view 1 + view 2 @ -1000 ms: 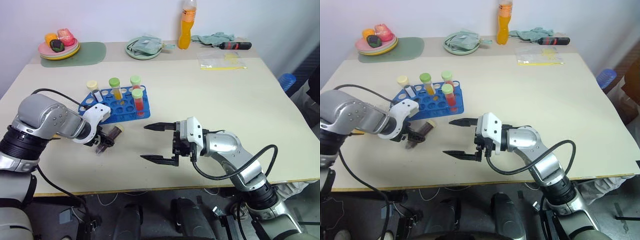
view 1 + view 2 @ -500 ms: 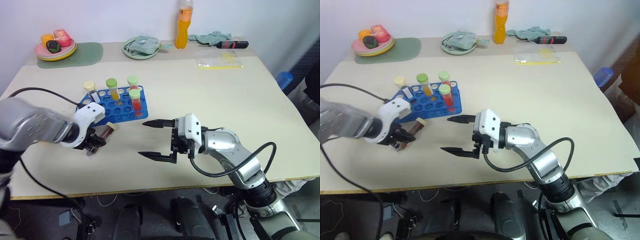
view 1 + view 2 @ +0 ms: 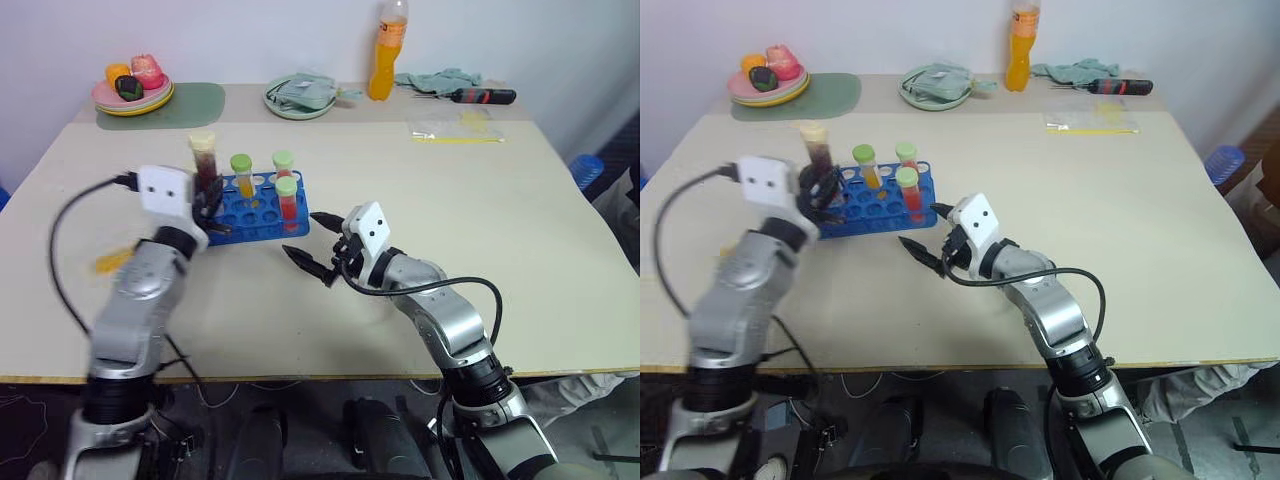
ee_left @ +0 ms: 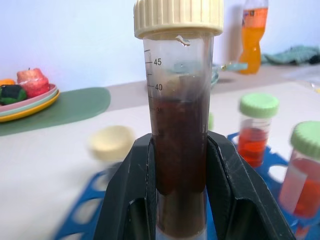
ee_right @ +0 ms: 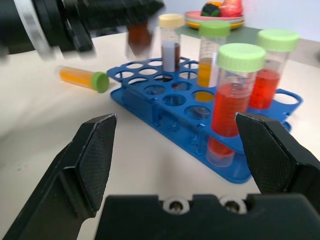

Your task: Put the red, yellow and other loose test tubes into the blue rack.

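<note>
While your left gripper (image 4: 181, 200) pinches the dark brown tube (image 4: 179, 150) upright, low on its body, the cream cap rides high above the black fingers, so the tube could tip or slip if you swing the arm fast. It hangs just over the near-left end of the blue rack (image 3: 255, 214); come down off-centre and the tube's base will catch a hole's rim, or knock the cream-capped tube (image 5: 171, 42) already standing beside it. You also risk shoving the whole rack, since nothing pins it to the table (image 3: 480, 200).

Your right gripper (image 3: 318, 247) sits spread wide and empty, its tips just beside the rack's right end and the red tube (image 3: 288, 199); a small drift forward would bump them.

1 orange tube with a green cap (image 5: 82, 77) lies loose on the table off the rack's left end, so work remains.

Hard to read: the left arm is smeared in the head views, the tube's bottom is hidden between the fingers, and you cannot tell which hole lies under it.
</note>
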Robot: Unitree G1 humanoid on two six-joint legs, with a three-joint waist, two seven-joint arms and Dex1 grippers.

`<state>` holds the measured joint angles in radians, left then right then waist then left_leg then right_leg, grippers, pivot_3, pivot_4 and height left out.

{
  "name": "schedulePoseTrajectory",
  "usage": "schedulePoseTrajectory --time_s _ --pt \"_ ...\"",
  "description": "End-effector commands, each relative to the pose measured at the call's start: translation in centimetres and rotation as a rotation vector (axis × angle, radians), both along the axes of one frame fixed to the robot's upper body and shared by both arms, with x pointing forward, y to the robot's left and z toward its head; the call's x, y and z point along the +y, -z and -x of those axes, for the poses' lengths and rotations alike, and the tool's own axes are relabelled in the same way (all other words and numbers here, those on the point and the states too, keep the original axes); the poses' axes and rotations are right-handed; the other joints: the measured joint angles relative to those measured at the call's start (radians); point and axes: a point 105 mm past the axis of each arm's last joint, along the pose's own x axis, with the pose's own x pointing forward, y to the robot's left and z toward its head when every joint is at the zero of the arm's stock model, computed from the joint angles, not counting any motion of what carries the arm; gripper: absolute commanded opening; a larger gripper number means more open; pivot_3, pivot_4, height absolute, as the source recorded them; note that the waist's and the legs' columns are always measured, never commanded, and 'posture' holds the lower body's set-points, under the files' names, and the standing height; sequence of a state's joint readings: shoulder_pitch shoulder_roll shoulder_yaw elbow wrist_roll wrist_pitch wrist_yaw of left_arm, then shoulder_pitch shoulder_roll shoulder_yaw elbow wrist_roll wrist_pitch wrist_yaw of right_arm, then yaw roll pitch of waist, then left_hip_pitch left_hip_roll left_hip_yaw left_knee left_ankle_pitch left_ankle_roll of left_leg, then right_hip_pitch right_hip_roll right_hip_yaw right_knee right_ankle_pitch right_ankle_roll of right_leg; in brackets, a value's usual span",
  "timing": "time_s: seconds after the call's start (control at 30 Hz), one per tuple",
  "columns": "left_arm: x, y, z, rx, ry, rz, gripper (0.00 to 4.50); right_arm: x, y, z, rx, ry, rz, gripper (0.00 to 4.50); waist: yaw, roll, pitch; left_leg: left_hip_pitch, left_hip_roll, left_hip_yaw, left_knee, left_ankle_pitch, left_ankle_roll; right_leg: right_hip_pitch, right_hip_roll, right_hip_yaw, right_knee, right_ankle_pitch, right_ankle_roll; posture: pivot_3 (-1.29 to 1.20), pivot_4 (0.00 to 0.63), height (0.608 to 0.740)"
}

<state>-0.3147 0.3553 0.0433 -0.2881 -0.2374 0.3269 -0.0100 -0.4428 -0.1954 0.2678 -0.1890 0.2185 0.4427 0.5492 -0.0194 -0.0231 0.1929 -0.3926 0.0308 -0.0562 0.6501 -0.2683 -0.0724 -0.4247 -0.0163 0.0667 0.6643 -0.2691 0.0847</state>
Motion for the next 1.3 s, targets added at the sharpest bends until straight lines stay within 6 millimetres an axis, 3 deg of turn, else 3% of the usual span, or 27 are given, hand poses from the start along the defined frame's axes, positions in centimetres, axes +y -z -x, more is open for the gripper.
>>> schedulePoseTrajectory --time_s 0.03,0.1,0.27,0.43,0.53,0.63,0.73,0.83,1.03,1.17,1.3 --pt "1.4 -1.3 0.3 -0.131 -0.097 -0.036 0.76 0.4 -1.0 0.5 -0.053 -0.033 0.003 4.20 -0.004 0.000 0.000 0.001 0.000 0.000 0.000 0.000 0.000 0.000 0.001 0.000 0.001 0.000 0.000 0.00 0.150 0.740" --pt "2.4 -0.7 -0.1 -0.131 -0.137 -0.021 0.76 0.3 -1.0 0.5 -0.052 -0.032 0.008 4.20 -0.003 0.000 0.000 0.001 0.001 0.000 -0.001 0.000 0.000 0.000 0.001 0.000 0.001 0.000 0.000 0.00 0.150 0.740" --pt "2.1 -0.1 -0.1 -0.108 -0.055 -0.036 0.76 -0.2 -1.0 0.3 -0.057 -0.015 0.018 4.20 0.000 0.000 0.000 0.000 0.000 0.000 0.000 0.000 0.000 0.000 0.001 0.000 0.001 0.000 0.000 0.00 0.150 0.740" --pt "2.6 -2.1 2.5 0.031 0.197 -0.060 0.76 -0.8 -1.1 0.4 -0.072 -0.011 0.041 4.20 -0.009 0.001 0.000 0.000 0.001 -0.001 -0.001 0.000 0.000 0.000 0.001 0.000 0.001 0.000 0.000 0.00 0.150 0.740" --pt "3.5 -1.2 5.4 0.364 0.386 -0.222 0.76 -1.3 -1.0 0.4 -0.072 -0.016 0.054 4.20 -0.026 0.000 0.001 0.000 0.002 -0.002 -0.001 0.000 0.000 0.000 0.003 -0.001 0.002 0.000 -0.001 0.00 0.150 0.740" --pt "5.5 0.6 6.5 0.643 0.370 -0.364 0.76 -1.1 -1.0 0.3 -0.076 -0.035 0.062 4.20 -0.032 0.005 0.001 0.002 0.002 -0.001 -0.002 0.000 0.000 0.000 0.003 0.000 0.001 0.000 -0.001 0.00 0.150 0.740" --pt "6.2 0.9 5.6 0.752 0.329 -0.381 0.76 -0.6 -1.1 0.2 -0.083 -0.055 0.060 4.20 -0.025 0.005 0.002 0.002 0.002 -0.002 -0.002 0.000 0.000 0.001 0.003 -0.001 0.001 -0.001 -0.001 0.00 0.150 0.740" --pt "4.9 1.4 5.3 0.817 0.387 -0.476 0.76 0.0 -1.3 0.3 -0.089 -0.072 0.053 4.20 -0.026 0.002 0.002 0.001 0.002 -0.002 -0.002 0.000 0.000 0.001 0.003 -0.001 0.001 -0.001 -0.001 0.00 0.150 0.740" --pt "4.3 5.0 4.8 1.016 0.422 -0.645 0.76 0.4 -1.3 0.4 -0.099 -0.070 0.042 4.20 -0.030 0.003 0.002 0.001 0.002 -0.001 -0.003 0.000 0.000 -0.001 0.003 0.000 0.000 -0.001 -0.001 0.00 0.150 0.740" --pt "4.7 6.1 4.5 1.074 0.445 -0.735 0.76 0.3 -1.2 0.4 -0.099 -0.049 0.035 4.20 -0.030 0.003 0.002 0.001 0.002 -0.001 -0.002 0.000 0.000 -0.001 0.004 0.000 0.001 -0.001 -0.001 0.00 0.150 0.740" --pt "5.3 6.2 3.7 1.079 0.452 -0.782 2.72 0.4 -1.0 0.6 -0.095 -0.039 0.030 4.20 -0.026 0.003 0.002 0.001 0.002 -0.001 -0.002 0.000 0.000 -0.001 0.004 0.000 0.001 -0.001 -0.001 0.00 0.150 0.740"
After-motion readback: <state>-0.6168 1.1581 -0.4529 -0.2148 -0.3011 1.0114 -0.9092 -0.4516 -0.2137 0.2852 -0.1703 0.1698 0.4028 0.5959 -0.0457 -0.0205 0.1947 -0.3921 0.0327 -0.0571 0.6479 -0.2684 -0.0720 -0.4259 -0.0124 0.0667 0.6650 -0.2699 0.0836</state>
